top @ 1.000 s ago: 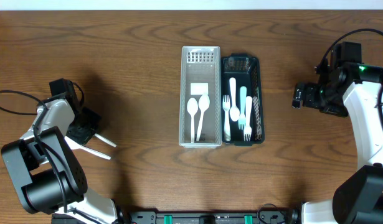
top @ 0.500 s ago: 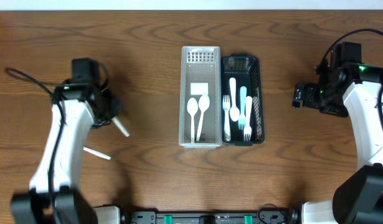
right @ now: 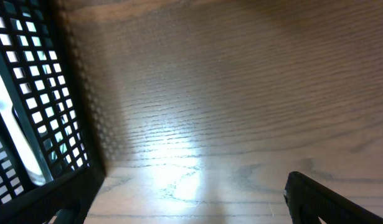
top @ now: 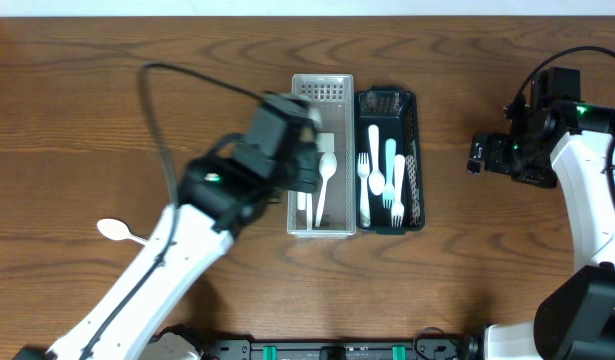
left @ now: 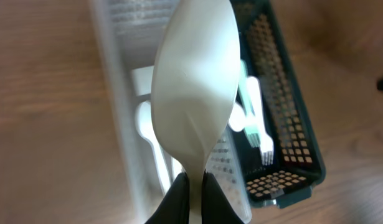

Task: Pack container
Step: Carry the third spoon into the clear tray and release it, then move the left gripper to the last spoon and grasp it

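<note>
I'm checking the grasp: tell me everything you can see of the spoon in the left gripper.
The white spoon looks like smooth, glossy plastic, its bowl pointing away from the wrist camera. The left gripper pinches its neck between black fingers; the handle is hidden. It hangs over the grey basket, touching nothing else in view.

overhead: top-down, far | left wrist: close, downward | right wrist: low, oblique | shared: dark basket (top: 416, 185)

The left arm (top: 177, 235) swings from the table's (top: 77, 100) left side to above the white tray (top: 322, 88), its gripper (left: 192, 186) carrying a spoon (left: 194, 93) lifted off the wood. Where the arm was, a second spoon (top: 114, 230) now lies uncovered.
</note>
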You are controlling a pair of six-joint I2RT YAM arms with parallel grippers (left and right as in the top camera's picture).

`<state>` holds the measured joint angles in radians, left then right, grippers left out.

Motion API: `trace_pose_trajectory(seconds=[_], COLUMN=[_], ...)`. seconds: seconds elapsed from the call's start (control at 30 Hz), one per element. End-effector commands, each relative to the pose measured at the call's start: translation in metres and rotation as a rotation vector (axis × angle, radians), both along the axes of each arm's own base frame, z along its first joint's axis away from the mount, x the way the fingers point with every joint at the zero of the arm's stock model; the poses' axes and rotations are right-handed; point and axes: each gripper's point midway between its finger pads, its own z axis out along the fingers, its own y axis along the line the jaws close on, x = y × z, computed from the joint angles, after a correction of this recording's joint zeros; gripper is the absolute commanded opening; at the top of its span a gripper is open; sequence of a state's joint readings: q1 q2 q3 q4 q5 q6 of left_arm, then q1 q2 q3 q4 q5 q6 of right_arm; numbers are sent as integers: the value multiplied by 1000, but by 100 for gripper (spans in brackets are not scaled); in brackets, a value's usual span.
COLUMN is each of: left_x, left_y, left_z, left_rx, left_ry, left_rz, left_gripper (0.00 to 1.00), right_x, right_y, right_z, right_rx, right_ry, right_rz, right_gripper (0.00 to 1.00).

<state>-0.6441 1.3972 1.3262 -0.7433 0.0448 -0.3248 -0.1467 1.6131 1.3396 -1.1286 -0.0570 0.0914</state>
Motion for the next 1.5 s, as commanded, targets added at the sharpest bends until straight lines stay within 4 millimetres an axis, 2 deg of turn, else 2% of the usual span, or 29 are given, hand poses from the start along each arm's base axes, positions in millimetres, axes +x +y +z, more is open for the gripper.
trace_pose_trajectory(seconds=[0.0,0.2,0.27,0.33,0.4,0.43,0.47,0.57,0.67,0.73,0.8,0.87,0.97,1.07,1.17,1.2,1.23,1.33,1.47], left_x=[13,27,26,26,26,27,29,35,43,46,49,46,27,-1,-31,-39,-46,-59,-67], left_y=[-14,-26,-26,-25,-26,-26,-25,-20,1,22,54,95,166,232,290,304,317,340,360], left_z=[-35,-112,-130,-138,-138,-133,-129,-106,-74,-49,-23,-1,22,32,32,30,26,8,-35], left_rx=[110,202,228,241,241,236,233,235,252,256,248,234,186,138,105,100,91,29,-42], left_ry=[17,153,191,208,207,199,190,155,121,91,61,46,75,130,185,205,231,311,414], left_rz=[-66,-74,-76,-77,-77,-76,-77,-82,-25,34,152,300,579,848,1103,1165,1217,1318,1407], left_gripper=[6,6,6,7,17,28,31,54,54,55,56,55,56,63,78,84,85,88,88], right_x=[-1,-2,-3,-3,-3,-3,-3,-3,-3,-3,-3,-4,-4,-4,-5,-5,-5,-4,-4], right_y=[3,4,4,4,4,4,4,4,4,4,4,4,4,4,4,4,4,4,4], right_z=[0,0,0,0,0,0,0,0,0,0,0,0,0,0,0,0,0,0,0], right_rx=[13,14,14,14,14,15,15,14,14,14,14,14,14,13,13,13,13,13,13], right_ry=[0,8,8,8,9,10,10,11,11,11,11,12,13,15,17,17,17,15,15], right_rz=[-2,-3,-3,-3,-2,-2,-2,-2,-2,-2,-1,2,2,8,9,9,9,9,9], right_gripper=[99,99,99,99,99,99,99,99,99,99,99,99,99,99,99,99,99,99,99])
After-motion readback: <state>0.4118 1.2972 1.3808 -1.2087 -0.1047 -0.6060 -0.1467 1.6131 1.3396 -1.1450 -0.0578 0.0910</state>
